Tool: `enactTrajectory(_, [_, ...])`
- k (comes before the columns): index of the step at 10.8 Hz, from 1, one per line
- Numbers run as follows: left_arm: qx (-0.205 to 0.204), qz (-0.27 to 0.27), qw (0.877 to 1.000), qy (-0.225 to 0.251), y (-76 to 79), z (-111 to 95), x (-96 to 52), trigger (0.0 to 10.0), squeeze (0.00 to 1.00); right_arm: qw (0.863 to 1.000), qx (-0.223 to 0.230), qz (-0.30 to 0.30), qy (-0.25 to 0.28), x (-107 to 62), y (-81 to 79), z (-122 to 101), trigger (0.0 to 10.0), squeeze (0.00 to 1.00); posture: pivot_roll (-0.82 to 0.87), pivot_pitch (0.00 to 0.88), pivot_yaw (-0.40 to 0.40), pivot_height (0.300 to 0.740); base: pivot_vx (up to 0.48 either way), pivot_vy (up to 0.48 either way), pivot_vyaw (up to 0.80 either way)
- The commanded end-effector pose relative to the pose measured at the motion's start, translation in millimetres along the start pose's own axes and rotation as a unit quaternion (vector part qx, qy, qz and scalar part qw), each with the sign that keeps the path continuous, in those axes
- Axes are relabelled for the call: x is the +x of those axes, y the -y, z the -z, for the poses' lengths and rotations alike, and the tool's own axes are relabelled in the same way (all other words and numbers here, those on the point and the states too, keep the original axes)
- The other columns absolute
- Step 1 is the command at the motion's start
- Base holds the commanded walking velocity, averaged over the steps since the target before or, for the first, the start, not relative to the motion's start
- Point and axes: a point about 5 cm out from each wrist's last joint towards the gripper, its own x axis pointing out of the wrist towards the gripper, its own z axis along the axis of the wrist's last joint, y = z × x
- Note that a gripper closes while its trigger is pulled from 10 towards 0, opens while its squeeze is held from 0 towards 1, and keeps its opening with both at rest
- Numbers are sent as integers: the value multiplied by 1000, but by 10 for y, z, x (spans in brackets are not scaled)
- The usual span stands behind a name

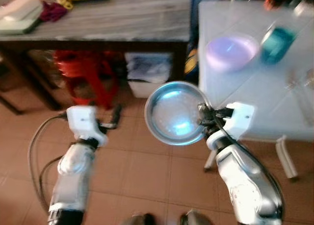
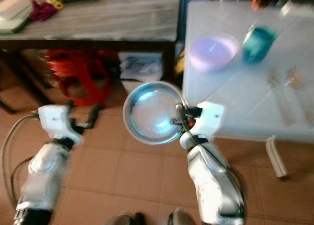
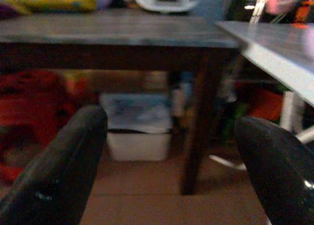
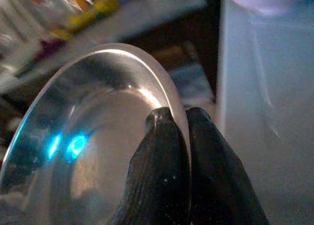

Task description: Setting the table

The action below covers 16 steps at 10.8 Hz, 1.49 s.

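A round steel plate [image 1: 175, 113] hangs in the air above the tiled floor, just off the near corner of the white table [image 1: 255, 87]. My right gripper [image 1: 202, 118] is shut on the steel plate's rim [image 4: 182, 122], one finger on each face. My left gripper [image 1: 112, 118] is open and holds nothing, out over the floor to the left. A lilac bowl [image 1: 230, 51] and a teal cup [image 1: 277, 42] stand on the white table.
A dark wooden table [image 1: 108, 19] with clutter stands to the left of the white one. Under it are a red stool [image 1: 86, 78] and a white bin [image 1: 147, 73]. Cutlery lies on the white table's right side.
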Motion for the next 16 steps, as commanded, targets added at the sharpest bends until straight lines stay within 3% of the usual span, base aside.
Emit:
enactTrajectory(1, [12,-6,1000,-1,-62,-12,-19,10000,0,1000,4,-9,10,-8,-54,-24,10000,0,-131,188,85,740,0,480,0])
enactTrajectory(9, [10,-4,1000,-3,-8,26,-7,10000,0,1000,-5,-8,14,12,-39,-21,10000,0,-132,169,83,740,0,468,0])
enactTrajectory(13, [3,7,1000,5,24,8,-2,10000,0,1000,-8,-6,16,18,-17,-20,10000,0,-134,163,81,740,0,0,0])
enactTrajectory(16, [1,10,1000,5,31,19,-9,10000,0,1000,-12,-9,18,28,-16,-21,10000,0,-134,156,79,740,334,0,0])
